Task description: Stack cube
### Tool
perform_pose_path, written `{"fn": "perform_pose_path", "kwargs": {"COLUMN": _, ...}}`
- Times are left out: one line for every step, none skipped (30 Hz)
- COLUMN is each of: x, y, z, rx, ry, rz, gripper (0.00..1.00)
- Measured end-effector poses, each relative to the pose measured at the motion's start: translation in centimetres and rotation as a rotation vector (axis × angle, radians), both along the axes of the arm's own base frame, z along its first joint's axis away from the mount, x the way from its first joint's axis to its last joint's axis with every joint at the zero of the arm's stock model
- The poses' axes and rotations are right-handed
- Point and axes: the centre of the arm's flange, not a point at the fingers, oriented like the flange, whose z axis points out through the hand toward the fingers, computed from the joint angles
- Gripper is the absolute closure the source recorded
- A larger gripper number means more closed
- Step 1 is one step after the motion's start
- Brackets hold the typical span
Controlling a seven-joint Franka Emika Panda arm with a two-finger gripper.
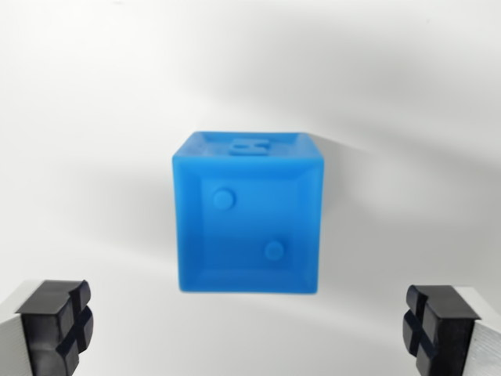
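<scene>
Wide apart stand the fingers of my gripper [248, 329], one black rubber pad [56, 323] low in the wrist view's left corner and the other pad [432, 325] low in the wrist view's right corner, each pad cut with a cross-shaped groove and backed by a pale grey finger body; nothing sits between them and I hold nothing. Ahead of me, above the gap between my pads and roughly centred in the view, lies the blue cube [247, 213] on a plain white surface [94, 117]. It rests apart from both pads, touching neither. The face turned toward my camera has a recessed square panel with two small round raised studs, one toward the upper left of the face and one toward the lower right. The face further from me, seen at a slant along the cube's far edge, carries a raised mark that looks like a letter H, though it is a little blurred. A soft grey shadow falls from the cube across the white surface toward the wrist view's right
</scene>
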Motion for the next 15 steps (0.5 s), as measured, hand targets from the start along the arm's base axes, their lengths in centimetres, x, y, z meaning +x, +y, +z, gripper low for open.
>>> {"fn": "perform_pose_path", "kwargs": {"x": 0.0, "y": 0.0, "z": -0.4, "rx": 0.0, "ry": -0.001, "rz": 0.0, "gripper": 0.0}}
{"fn": "perform_pose_path", "kwargs": {"x": 0.0, "y": 0.0, "z": -0.6, "rx": 0.0, "ry": -0.002, "rz": 0.0, "gripper": 0.0}}
{"fn": "perform_pose_path", "kwargs": {"x": 0.0, "y": 0.0, "z": -1.0, "rx": 0.0, "ry": -0.003, "rz": 0.0, "gripper": 0.0}}
{"fn": "perform_pose_path", "kwargs": {"x": 0.0, "y": 0.0, "z": -1.4, "rx": 0.0, "ry": -0.004, "rz": 0.0, "gripper": 0.0}}
{"fn": "perform_pose_path", "kwargs": {"x": 0.0, "y": 0.0, "z": -1.8, "rx": 0.001, "ry": -0.004, "rz": 0.0, "gripper": 0.0}}
{"fn": "perform_pose_path", "kwargs": {"x": 0.0, "y": 0.0, "z": -2.2, "rx": 0.001, "ry": -0.004, "rz": 0.0, "gripper": 0.0}}
{"fn": "perform_pose_path", "kwargs": {"x": 0.0, "y": 0.0, "z": -2.6, "rx": 0.001, "ry": -0.004, "rz": 0.0, "gripper": 0.0}}
{"fn": "perform_pose_path", "kwargs": {"x": 0.0, "y": 0.0, "z": -2.9, "rx": 0.001, "ry": -0.003, "rz": 0.0, "gripper": 0.0}}
{"fn": "perform_pose_path", "kwargs": {"x": 0.0, "y": 0.0, "z": -3.3, "rx": 0.001, "ry": -0.004, "rz": 0.0, "gripper": 0.0}}
{"fn": "perform_pose_path", "kwargs": {"x": 0.0, "y": 0.0, "z": -3.5, "rx": 0.001, "ry": -0.004, "rz": 0.0, "gripper": 0.0}}
{"fn": "perform_pose_path", "kwargs": {"x": 0.0, "y": 0.0, "z": -3.8, "rx": 0.001, "ry": -0.004, "rz": 0.0, "gripper": 0.0}}
{"fn": "perform_pose_path", "kwargs": {"x": 0.0, "y": 0.0, "z": -4.2, "rx": 0.001, "ry": -0.003, "rz": 0.0, "gripper": 0.0}}
{"fn": "perform_pose_path", "kwargs": {"x": 0.0, "y": 0.0, "z": -4.5, "rx": 0.001, "ry": -0.004, "rz": 0.0, "gripper": 0.0}}
{"fn": "perform_pose_path", "kwargs": {"x": 0.0, "y": 0.0, "z": -4.8, "rx": 0.001, "ry": -0.005, "rz": 0.0, "gripper": 0.0}}
{"fn": "perform_pose_path", "kwargs": {"x": 0.0, "y": 0.0, "z": -5.1, "rx": 0.001, "ry": -0.005, "rz": 0.0, "gripper": 0.0}}
